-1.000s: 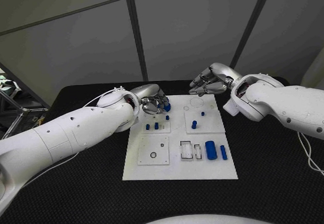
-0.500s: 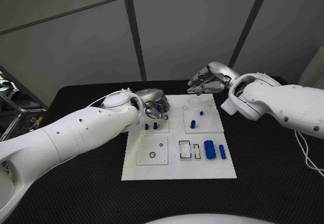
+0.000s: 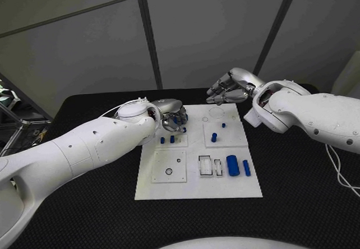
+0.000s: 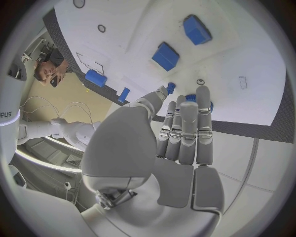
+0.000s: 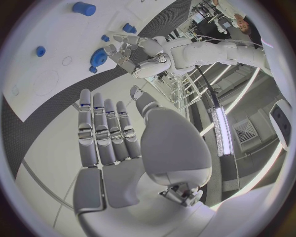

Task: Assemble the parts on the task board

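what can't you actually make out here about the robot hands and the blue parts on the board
- Left robot hand, head view: its own fingers and wrist hide the blue part at its fingertips; whether it grips that part cannot be told.
- Left wrist view: the fingers cover most of that part.
- Right robot hand, head view: too small to tell how its fingers lie.
- Task board: its outlined slots are too small to read.

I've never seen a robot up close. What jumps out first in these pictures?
Two big white arms reach in from either side of a black table, each ending in a silver hand. Between them lies the flat white task board, dotted with small blue parts; the largest blue cylinder lies near its right edge. The left hand hovers at the board's far left corner over a round blue part, while the right hand hangs beyond the far edge.
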